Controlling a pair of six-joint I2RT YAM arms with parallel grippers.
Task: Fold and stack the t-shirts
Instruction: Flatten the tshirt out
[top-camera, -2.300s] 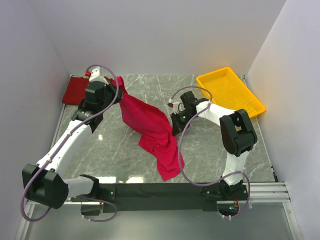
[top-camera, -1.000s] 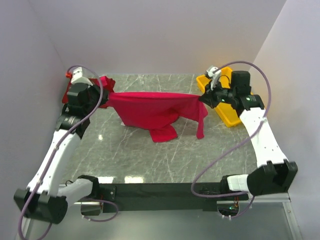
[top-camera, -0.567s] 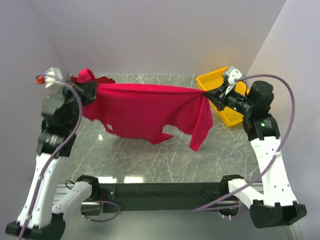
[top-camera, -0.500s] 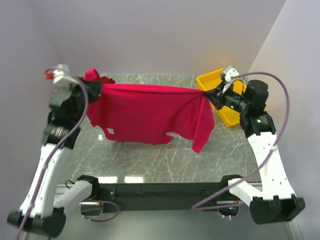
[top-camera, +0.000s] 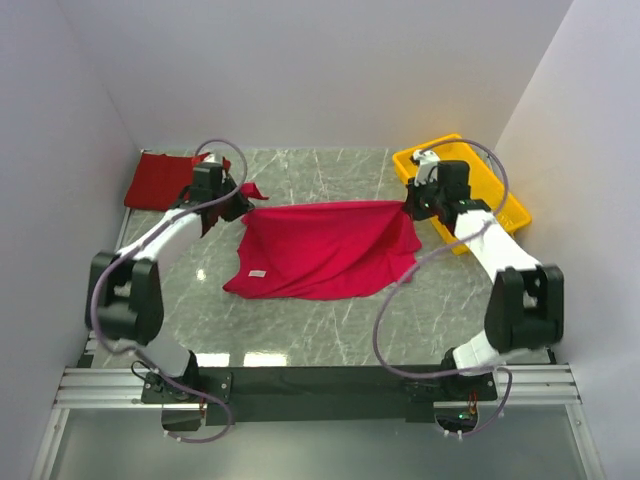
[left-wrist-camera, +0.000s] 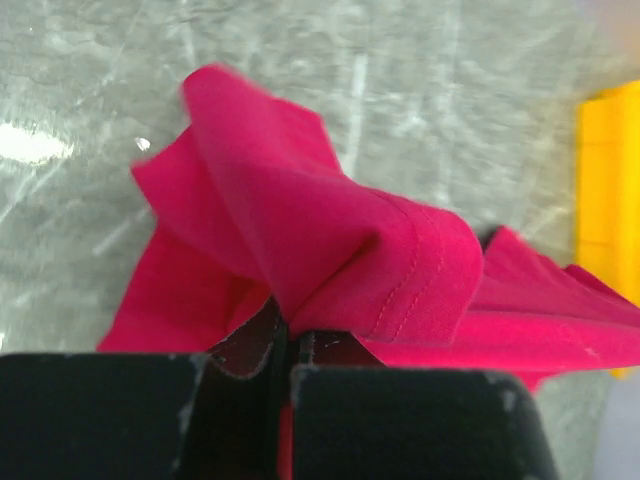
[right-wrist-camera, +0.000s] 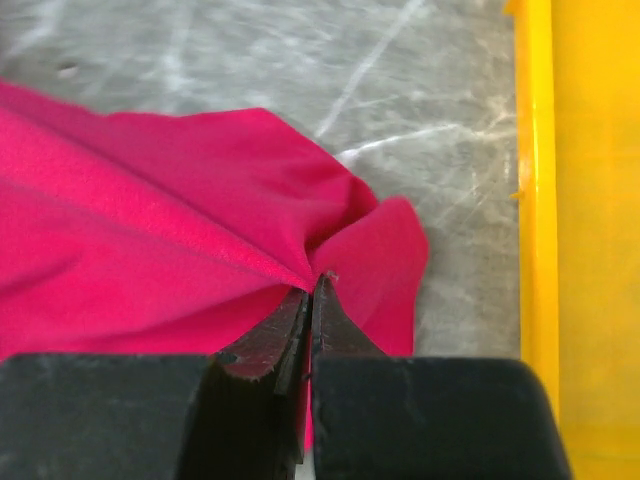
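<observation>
Bright crimson cloth t-shirt (top-camera: 320, 250) is held stretched over grey marble table (top-camera: 300, 320).
My left gripper (top-camera: 233, 205) and right gripper (top-camera: 409, 208) each clamp a far corner.

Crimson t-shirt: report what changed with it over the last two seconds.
The bright crimson cloth t-shirt, first crumpled, was stretched in the air between both arms, then lowered toward the grey marble table, its far edge still held in the air. The left fingers and right fingers still pinch its far corners, shut. The dark maroon t-shirt and yellow plastic tray stayed put.
</observation>
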